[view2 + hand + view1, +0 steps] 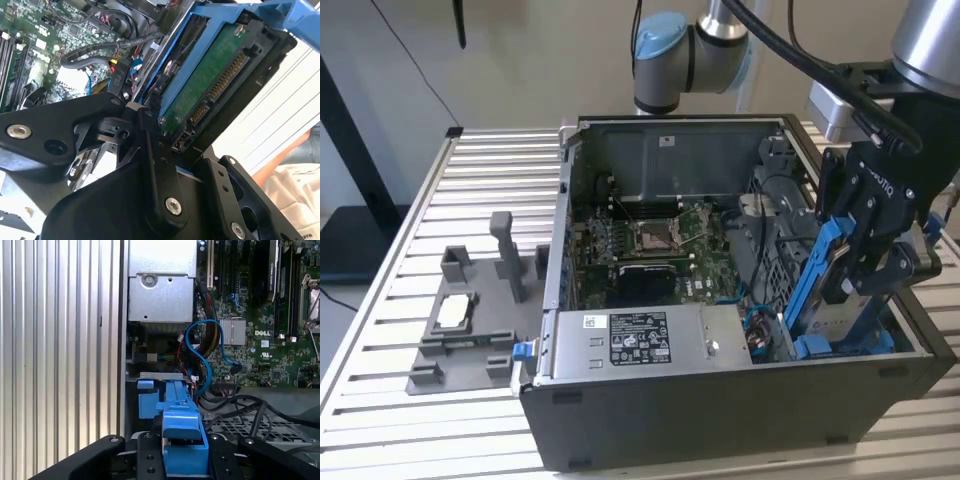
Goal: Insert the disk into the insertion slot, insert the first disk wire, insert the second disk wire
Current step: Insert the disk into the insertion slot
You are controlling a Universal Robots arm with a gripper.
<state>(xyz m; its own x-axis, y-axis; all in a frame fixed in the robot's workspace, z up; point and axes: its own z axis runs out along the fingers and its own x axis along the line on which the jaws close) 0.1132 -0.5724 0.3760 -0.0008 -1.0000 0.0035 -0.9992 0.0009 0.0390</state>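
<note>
The disk (815, 285), in its bright blue carrier, stands on edge at the exterior view's right end of the open computer case. My gripper (860, 285) is shut on it from above. In the second wrist view the disk's green board and connector end (215, 85) sit between my black fingers (155, 165). In the first wrist view the carrier's blue top (182, 437) lies over the insertion slot (150, 405), with its blue tabs, at the case wall. A loose blue wire (202, 355) curves beside the slot. How deep the disk sits in the slot is hidden.
The silver power-supply box (640, 340) fills the case's front edge, with the motherboard (660, 240) behind it. Black cables (240, 407) lie near the slot. A grey fixture (470, 320) stands on the slatted table (380, 400) at the exterior view's left.
</note>
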